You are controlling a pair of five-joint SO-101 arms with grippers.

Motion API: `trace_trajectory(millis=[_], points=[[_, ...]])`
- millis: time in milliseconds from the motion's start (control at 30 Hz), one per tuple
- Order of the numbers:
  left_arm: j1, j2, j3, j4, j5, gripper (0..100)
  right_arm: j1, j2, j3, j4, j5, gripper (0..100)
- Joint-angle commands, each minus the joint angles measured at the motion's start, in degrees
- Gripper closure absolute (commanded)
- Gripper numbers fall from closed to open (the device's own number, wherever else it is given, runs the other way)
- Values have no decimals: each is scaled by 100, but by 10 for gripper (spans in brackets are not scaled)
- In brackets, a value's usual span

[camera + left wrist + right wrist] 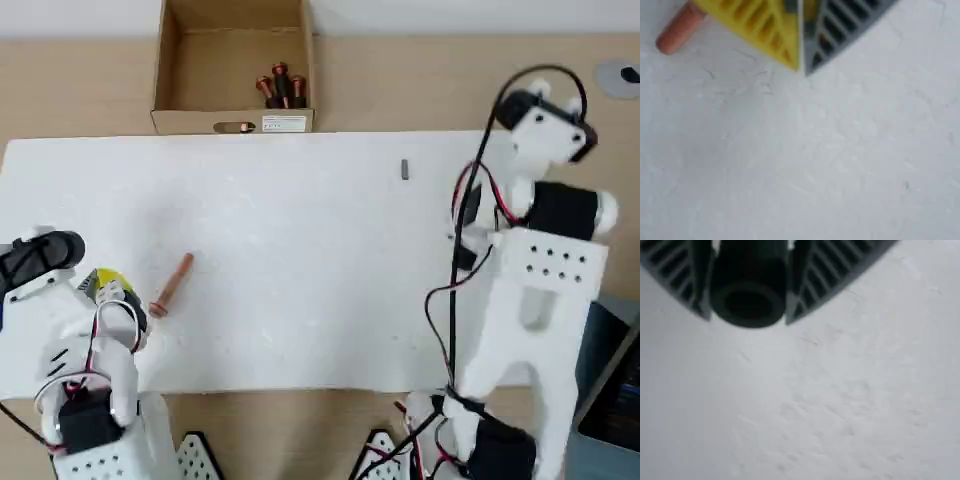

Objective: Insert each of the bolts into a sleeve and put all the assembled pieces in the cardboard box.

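A copper bolt [172,285] lies on the white mat [300,300] at the left. In the left wrist view its end [679,29] shows just beside my left gripper [801,66], whose yellow and grey fingers are shut with nothing between them. In the high view that gripper [112,290] is low over the mat, left of the bolt. My right gripper [747,317] is shut on a dark sleeve [747,300], held just above the mat with its open end towards the camera. A small grey piece lies at the mat's far right. The cardboard box [168,70] holds assembled pieces [281,86].
The box stands beyond the mat's far edge, left of centre. The right arm's white body [540,270] rises over the mat's right end. Wooden table [420,80] surrounds the mat, and a grey disc [618,76] lies at the far right corner.
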Motion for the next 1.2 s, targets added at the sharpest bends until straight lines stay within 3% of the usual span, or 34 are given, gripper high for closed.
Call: trace_trajectory(millis=[0, 200, 500, 700, 933, 1167], points=[[325, -13, -826, 299, 26, 998, 171, -479, 479, -211, 70, 989], [492, 936, -2022, 659, 35, 998, 180, -1051, 1165, -519, 70, 989], [888, 4338, -4536, 1846, 26, 998, 154, -1859, 2114, -1213, 70, 989], [949, 6193, -5389, 2620, -62, 998, 171, -2193, 2686, -1530, 70, 989], [958, 7793, -5925, 3235, -1662, 995, 171, -2466, 3055, -1609, 62, 989], [1081, 8655, -6084, 3305, -2479, 983, 171, -2492, 3108, -1609, 70, 989]])
